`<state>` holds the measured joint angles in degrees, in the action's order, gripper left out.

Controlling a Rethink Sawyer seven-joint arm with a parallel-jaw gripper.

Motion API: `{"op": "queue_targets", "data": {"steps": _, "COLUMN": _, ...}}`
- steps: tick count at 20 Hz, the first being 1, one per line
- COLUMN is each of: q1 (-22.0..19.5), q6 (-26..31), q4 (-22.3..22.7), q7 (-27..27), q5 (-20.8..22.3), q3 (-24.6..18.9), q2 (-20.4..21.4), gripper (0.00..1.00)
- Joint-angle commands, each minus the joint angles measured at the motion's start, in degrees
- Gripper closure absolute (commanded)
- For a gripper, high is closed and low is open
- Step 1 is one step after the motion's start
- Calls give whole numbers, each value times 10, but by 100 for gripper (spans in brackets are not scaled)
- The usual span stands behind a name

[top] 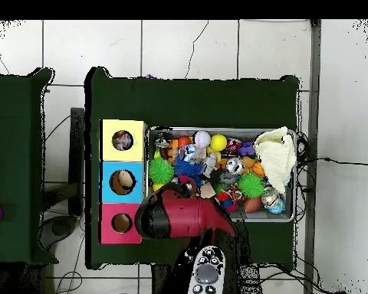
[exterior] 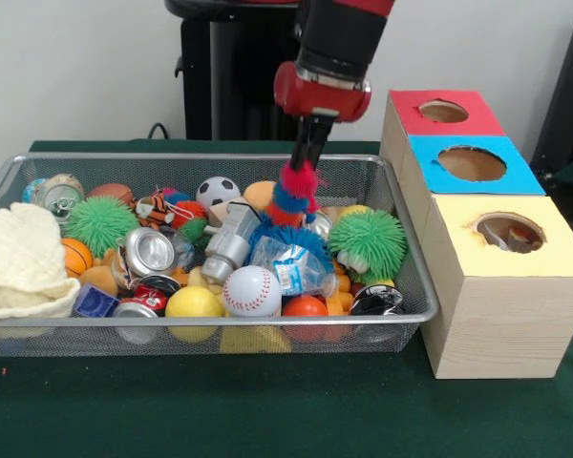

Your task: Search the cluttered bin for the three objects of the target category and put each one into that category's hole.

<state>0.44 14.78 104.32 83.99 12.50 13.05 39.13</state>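
Observation:
My gripper (exterior: 304, 174) reaches down into the wire bin (exterior: 413, 315), its black fingers shut on the top of a fuzzy red and blue striped toy (exterior: 290, 200). The toy hangs upright over the right part of the clutter, just behind a blue fuzzy ball (exterior: 296, 239). To the right of the bin stand three wooden boxes, each with a round hole: red top (exterior: 415, 122), blue top (exterior: 430, 172), yellow top (exterior: 458, 253). Something lies inside the yellow box's hole. In the overhead view the red arm (top: 175, 217) hides the gripper.
The bin is packed with two green spiky balls (exterior: 368, 243) (exterior: 98, 222), a baseball (exterior: 251, 290), a soccer ball (exterior: 217, 191), crushed cans (exterior: 149, 251), orange and yellow balls and a white cloth (exterior: 19, 262) at its left end. Green felt covers the table (exterior: 267, 410).

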Motion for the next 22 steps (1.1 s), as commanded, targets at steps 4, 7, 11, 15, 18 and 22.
{"op": "queue_targets", "data": {"steps": 4, "q1": -19, "q6": 268, "q4": -105, "q7": 0, "q5": -32, "q3": -58, "q2": 102, "gripper": 100}}
{"op": "queue_targets", "data": {"steps": 7, "q1": -28, "q6": 281, "q4": -111, "q7": 1, "q5": -28, "q3": -69, "q2": 106, "gripper": 100}}
{"op": "queue_targets", "data": {"steps": 11, "q1": -34, "q6": 304, "q4": -124, "q7": 2, "q5": -23, "q3": -80, "q2": 108, "gripper": 100}}
{"op": "queue_targets", "data": {"steps": 15, "q1": -37, "q6": 317, "q4": -130, "q7": 7, "q5": -22, "q3": -86, "q2": 110, "gripper": 100}}
{"op": "queue_targets", "data": {"steps": 18, "q1": -38, "q6": 331, "q4": -133, "q7": 8, "q5": -25, "q3": -91, "q2": 116, "gripper": 100}}
{"op": "queue_targets", "data": {"steps": 22, "q1": -41, "q6": 339, "q4": -136, "q7": -3, "q5": -26, "q3": -104, "q2": 116, "gripper": 100}}
